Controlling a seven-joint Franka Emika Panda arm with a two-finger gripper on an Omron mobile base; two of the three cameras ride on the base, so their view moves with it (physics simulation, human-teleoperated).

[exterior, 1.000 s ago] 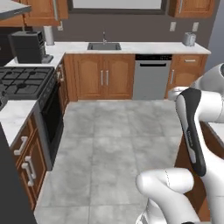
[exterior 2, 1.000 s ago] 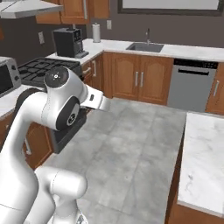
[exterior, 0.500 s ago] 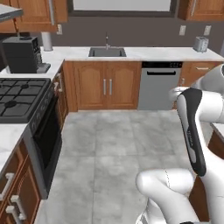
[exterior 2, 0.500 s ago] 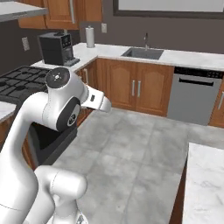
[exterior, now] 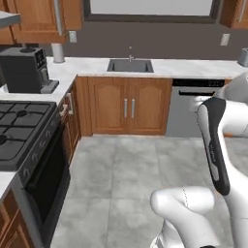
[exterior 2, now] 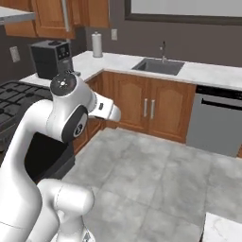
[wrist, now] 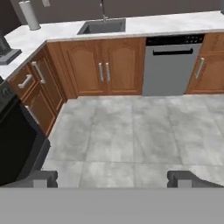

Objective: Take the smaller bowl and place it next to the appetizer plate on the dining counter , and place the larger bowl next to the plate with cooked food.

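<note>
Wide-open claw (wrist: 111,178) faces bare grey floor (wrist: 131,140) edged by cabinets (wrist: 103,65).

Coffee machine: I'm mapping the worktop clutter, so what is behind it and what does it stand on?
The coffee machine stands on the marble worktop by the stove. Behind it are dark wall and a wooden cabinet. The wall and worktop directly behind its body are covered.

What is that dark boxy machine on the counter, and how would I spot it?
Start at the black gas stove on the left wall and follow the white marble counter toward the corner. There sits the coffee machine, a black box-shaped appliance. Beside it stands a slim white paper towel roll, upright and pale, so the squat dark block is easy to pick out.
</note>
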